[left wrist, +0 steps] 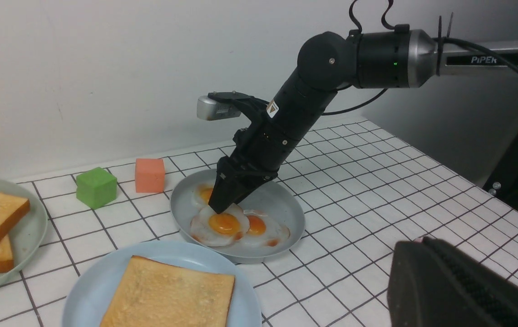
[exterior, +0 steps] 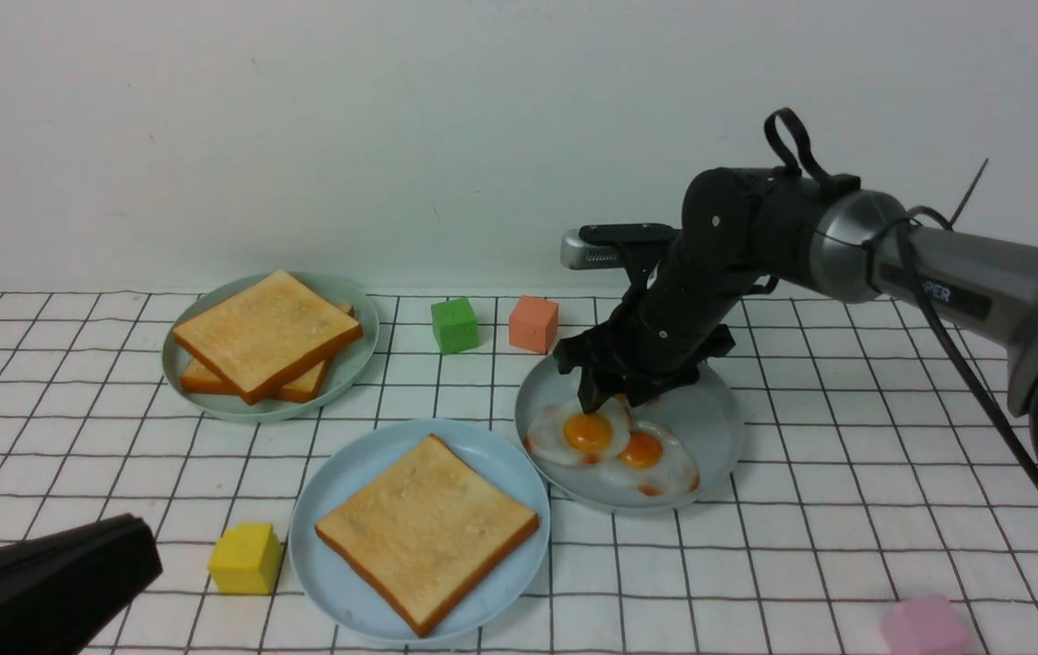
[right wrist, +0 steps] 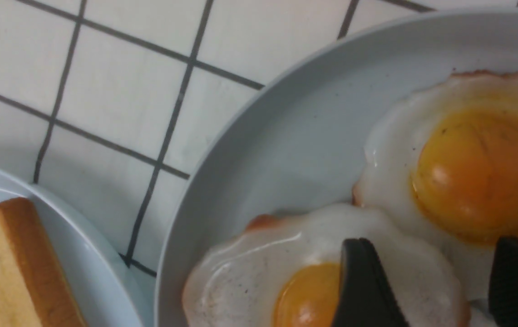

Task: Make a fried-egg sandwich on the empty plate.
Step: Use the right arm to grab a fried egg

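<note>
Right wrist view: the right gripper (right wrist: 433, 247) has its black fingers (right wrist: 363, 286) spread apart, tips down on a glossy white toy fried egg with an orange yolk (right wrist: 259, 268), not clamping it. A second egg (right wrist: 476, 172) lies beside them, both in a dull grey-blue round plastic plate (right wrist: 295, 127). Near the fingers, a square golden-brown toast slice (exterior: 428, 532) lies on the round light sky-blue plastic plate (exterior: 337, 482). Well apart, the black left gripper (exterior: 73, 573) is shut

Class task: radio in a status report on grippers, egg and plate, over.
Right gripper open, down over an egg. Left gripper raised, shut. One toast on blue plate, no egg yet. Nothing between them.
</note>
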`<move>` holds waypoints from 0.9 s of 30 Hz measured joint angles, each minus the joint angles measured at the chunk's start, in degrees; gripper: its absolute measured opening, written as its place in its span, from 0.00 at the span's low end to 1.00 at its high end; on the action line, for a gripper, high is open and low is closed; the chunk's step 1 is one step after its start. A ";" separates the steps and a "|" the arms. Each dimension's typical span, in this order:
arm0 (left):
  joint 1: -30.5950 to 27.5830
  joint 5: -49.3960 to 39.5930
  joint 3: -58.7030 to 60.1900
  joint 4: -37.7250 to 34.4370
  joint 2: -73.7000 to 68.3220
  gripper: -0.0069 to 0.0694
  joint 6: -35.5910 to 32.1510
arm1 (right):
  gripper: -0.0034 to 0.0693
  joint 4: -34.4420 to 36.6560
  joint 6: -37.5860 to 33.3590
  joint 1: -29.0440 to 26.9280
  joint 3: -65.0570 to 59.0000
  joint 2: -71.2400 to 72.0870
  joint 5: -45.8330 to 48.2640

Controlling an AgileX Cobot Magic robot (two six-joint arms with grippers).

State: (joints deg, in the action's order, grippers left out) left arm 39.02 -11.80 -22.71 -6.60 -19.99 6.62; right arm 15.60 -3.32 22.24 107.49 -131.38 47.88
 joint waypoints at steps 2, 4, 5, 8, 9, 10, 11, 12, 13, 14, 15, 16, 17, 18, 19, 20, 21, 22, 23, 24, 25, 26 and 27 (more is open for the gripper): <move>0.00 -0.48 0.00 0.00 0.00 0.07 0.00 | 0.58 0.00 0.00 0.00 0.00 -0.06 -0.12; 0.00 -0.56 0.00 0.00 0.00 0.07 0.00 | 0.58 0.00 0.00 0.00 0.00 -0.06 -0.12; 0.00 -0.56 0.00 0.00 0.00 0.07 0.00 | 0.58 0.00 0.00 0.00 0.00 -0.06 -0.12; 0.00 -0.79 0.06 0.00 0.00 0.07 0.00 | 0.58 0.05 0.00 0.00 0.11 -0.27 -0.12; 0.00 -0.78 0.06 0.00 0.00 0.07 0.00 | 0.58 0.05 0.00 0.00 0.17 -0.34 -0.12; 0.00 -0.78 0.06 0.00 0.00 0.07 0.00 | 0.58 0.05 0.00 0.00 0.22 -0.40 -0.12; 0.00 -0.78 0.06 0.00 0.00 0.07 0.00 | 0.58 0.05 0.00 0.00 0.22 -0.40 -0.12; 0.00 -0.78 0.06 0.00 0.00 0.07 0.00 | 0.58 0.05 0.00 0.00 0.22 -0.45 -0.12; 0.00 -0.78 0.06 0.00 0.00 0.07 0.00 | 0.58 0.05 0.00 0.00 0.22 -0.52 -0.12; 0.00 -0.78 0.06 0.00 0.00 0.07 0.00 | 0.58 0.05 0.00 0.00 0.28 -0.59 -0.07; 0.00 -0.78 0.06 0.00 0.00 0.07 0.00 | 0.57 0.05 0.16 0.00 0.34 -0.64 -0.07; 0.00 -0.78 0.06 0.00 0.00 0.07 0.00 | 0.56 0.05 0.24 0.00 0.38 -0.70 0.00; 0.00 -0.78 0.06 0.00 0.00 0.07 0.00 | 0.56 0.05 0.31 0.00 0.38 -0.70 0.07; 0.00 -0.78 0.06 0.00 0.00 0.07 0.00 | 0.53 -0.08 0.87 0.00 0.47 -0.76 0.12; 0.00 -0.78 0.06 0.00 0.00 0.07 0.00 | 0.52 -0.25 1.00 0.00 0.52 -0.82 0.12; 0.00 -0.78 0.06 0.00 0.00 0.07 0.00 | 0.50 -0.36 1.19 0.00 0.52 -0.82 0.12; 0.00 -0.78 0.06 0.00 0.00 0.07 0.00 | 0.48 -0.28 1.36 -0.05 0.58 -0.89 0.23; 0.00 -0.78 0.06 0.00 0.00 0.07 0.00 | 0.47 -0.21 1.43 -0.05 0.58 -0.89 0.23; 0.00 -0.78 0.06 0.00 0.00 0.07 0.00 | 0.44 -0.02 1.50 -0.05 0.58 -0.89 0.29; 0.00 -0.78 0.06 0.00 0.00 0.07 0.00 | 0.42 0.12 1.52 -0.05 0.58 -0.89 0.29; 0.00 -0.78 0.06 0.00 0.00 0.07 0.00 | 0.41 0.12 1.52 -0.05 0.58 -0.89 0.29; 0.00 -0.78 0.06 0.00 0.00 0.07 0.00 | 0.39 0.24 1.52 -0.05 0.58 -0.89 0.34; 0.00 -0.78 0.06 0.00 0.00 0.07 0.00 | 0.38 0.23 1.52 -0.05 0.58 -0.89 0.33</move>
State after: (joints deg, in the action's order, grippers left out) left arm 39.02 -12.58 -22.65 -6.60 -19.99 6.62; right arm 15.82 -1.80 22.18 108.08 -132.27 48.21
